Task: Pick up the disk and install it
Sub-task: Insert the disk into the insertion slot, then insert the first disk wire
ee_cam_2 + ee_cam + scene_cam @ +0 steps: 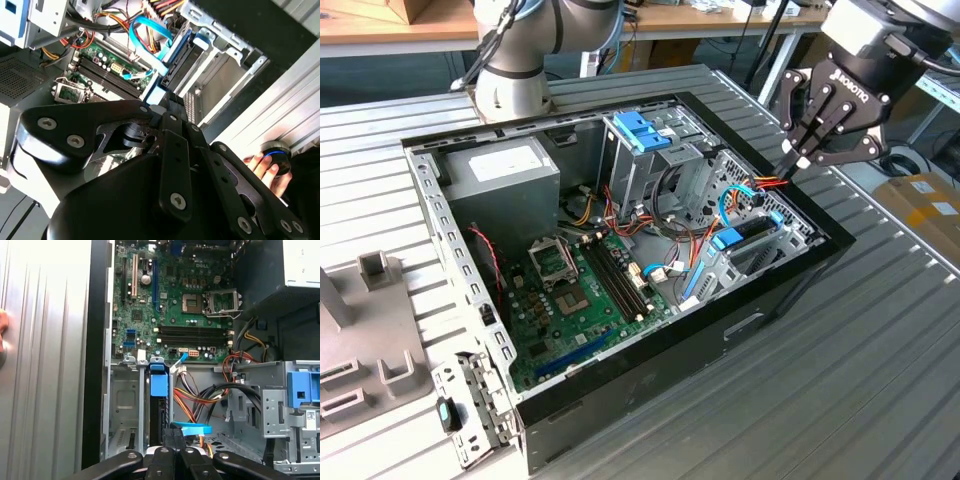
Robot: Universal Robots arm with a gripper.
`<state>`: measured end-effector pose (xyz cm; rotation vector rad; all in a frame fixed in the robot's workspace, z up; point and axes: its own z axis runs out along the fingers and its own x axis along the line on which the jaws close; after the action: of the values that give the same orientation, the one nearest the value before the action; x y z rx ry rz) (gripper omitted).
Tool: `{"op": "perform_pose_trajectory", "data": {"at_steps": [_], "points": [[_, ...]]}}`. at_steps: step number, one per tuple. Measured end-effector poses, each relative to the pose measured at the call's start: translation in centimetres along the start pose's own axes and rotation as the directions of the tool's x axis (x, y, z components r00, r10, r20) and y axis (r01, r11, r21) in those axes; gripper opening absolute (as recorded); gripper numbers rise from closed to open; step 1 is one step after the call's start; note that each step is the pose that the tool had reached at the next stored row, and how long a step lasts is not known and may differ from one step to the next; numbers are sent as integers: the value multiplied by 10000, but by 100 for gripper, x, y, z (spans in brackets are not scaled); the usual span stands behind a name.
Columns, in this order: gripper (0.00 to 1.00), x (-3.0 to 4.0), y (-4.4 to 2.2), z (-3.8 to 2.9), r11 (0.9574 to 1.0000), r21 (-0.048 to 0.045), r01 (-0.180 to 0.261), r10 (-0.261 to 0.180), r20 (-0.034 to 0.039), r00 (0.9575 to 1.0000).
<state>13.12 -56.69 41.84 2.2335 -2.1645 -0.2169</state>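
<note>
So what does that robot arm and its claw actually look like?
The arm is made of rounded silver-grey tube segments with a black cable running alongside. Its gripper is matte black, with a chunky body bearing white lettering and jointed linkage fingers fastened by silver screws.

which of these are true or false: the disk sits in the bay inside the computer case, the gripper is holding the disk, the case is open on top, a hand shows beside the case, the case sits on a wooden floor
1. The disk sits edge-up in the bay inside the computer case. True.
2. The gripper is holding the disk. False: it hangs above the disk, apart from it and empty.
3. The case is open on top. True: the green circuit board shows.
4. A hand shows beside the case. True, in the second wrist view.
5. The case sits on a wooden floor. False: it rests on a ribbed metal table.
</note>
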Motion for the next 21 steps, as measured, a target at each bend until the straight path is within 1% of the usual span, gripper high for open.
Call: {"op": "perform_pose_trajectory", "data": {"at_steps": [1, 2, 16, 17, 18, 19, 21], "points": [[10, -2, -47, -1, 10000, -46, -2, 2, 0, 10000], [10, -2, -63, -1, 10000, -63, -3, 3, 1, 10000], [10, -1, -68, -2, 10000, -65, -3, 3, 1, 10000], [11, -1, -68, -2, 10000, -65, -3, 3, 1, 10000], [23, -1, -68, -2, 10000, -65, -3, 3, 1, 10000], [23, -1, -68, -2, 10000, -65, -3, 3, 1, 10000], [35, -1, -69, -2, 10000, -65, -3, 3, 1, 10000]]}}
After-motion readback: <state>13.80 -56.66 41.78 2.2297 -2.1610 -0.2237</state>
